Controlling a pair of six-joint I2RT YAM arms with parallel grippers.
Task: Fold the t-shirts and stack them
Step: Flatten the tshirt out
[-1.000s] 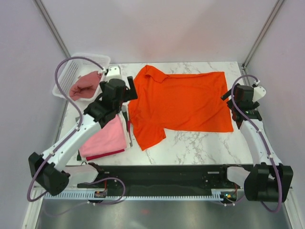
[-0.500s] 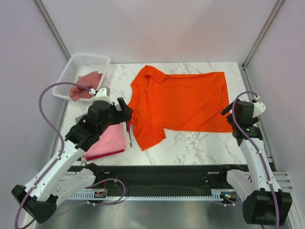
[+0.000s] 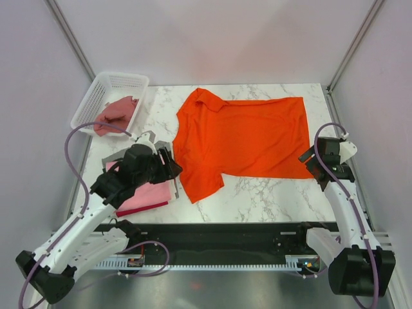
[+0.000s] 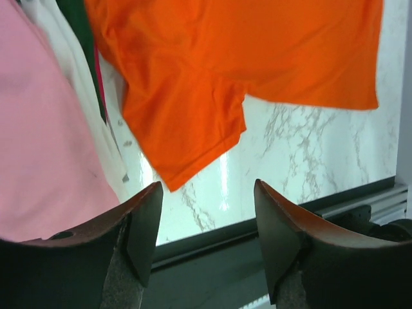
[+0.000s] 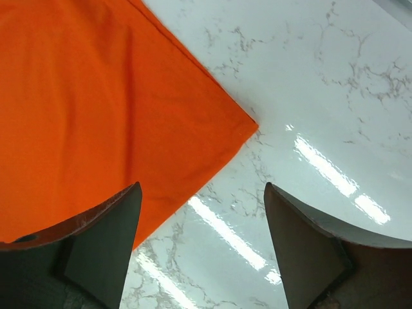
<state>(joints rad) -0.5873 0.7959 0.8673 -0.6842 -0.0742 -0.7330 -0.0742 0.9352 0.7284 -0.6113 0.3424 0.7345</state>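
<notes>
orange t-shirt (image 3: 241, 138): flat on tabletop (image 3: 270, 193), long axis side to side, collar toward left arm | left jaws: parted, empty, above its near sleeve (image 4: 183, 122) | right jaws: wide, empty, above its near hem corner (image 5: 235, 122)

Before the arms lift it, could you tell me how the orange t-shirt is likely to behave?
The orange t-shirt will probably drape limply, since it lies flat with soft wrinkles. Pushed, it would likely bunch up, though the glossy table may let it slide.
</notes>
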